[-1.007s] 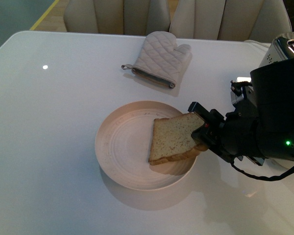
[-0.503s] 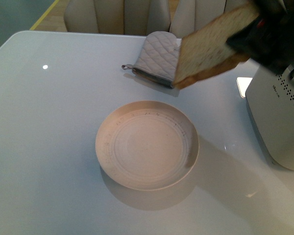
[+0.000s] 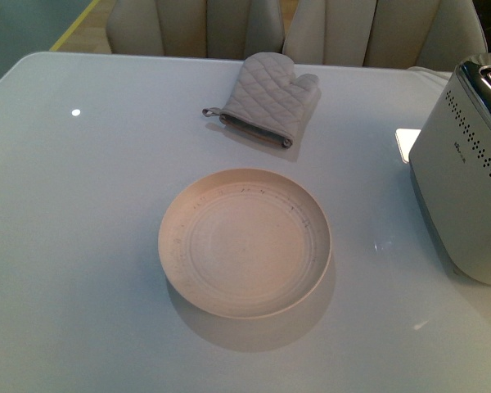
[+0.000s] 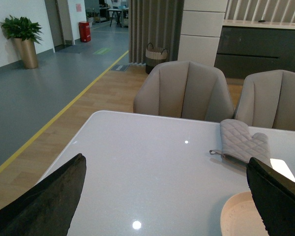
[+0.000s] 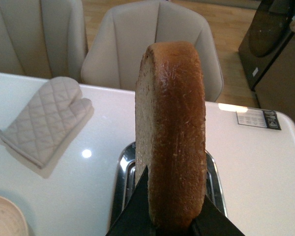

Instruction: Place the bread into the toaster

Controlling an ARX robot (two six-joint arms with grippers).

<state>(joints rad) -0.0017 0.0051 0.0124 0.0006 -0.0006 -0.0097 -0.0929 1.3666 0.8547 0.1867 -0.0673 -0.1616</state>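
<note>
Bread [image 5: 171,132] clamped upright in right fingers [image 5: 132,219] over toaster [image 3: 462,188] slot, plate [image 3: 168,239] bare. Lowering in remains; left fingers [image 4: 44,201] spread, empty.

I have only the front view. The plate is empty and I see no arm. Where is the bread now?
Observer: The right wrist view shows the bread standing on edge, clamped in the right claw.
Operator: Is it near the toaster?
Observer: Yes, the toaster shows its chrome top and slots directly beneath the slice, which appears not yet inside.
Operator: And the left arm?
Observer: The left claw is open and holds nothing, held level, back from the plate.
</note>
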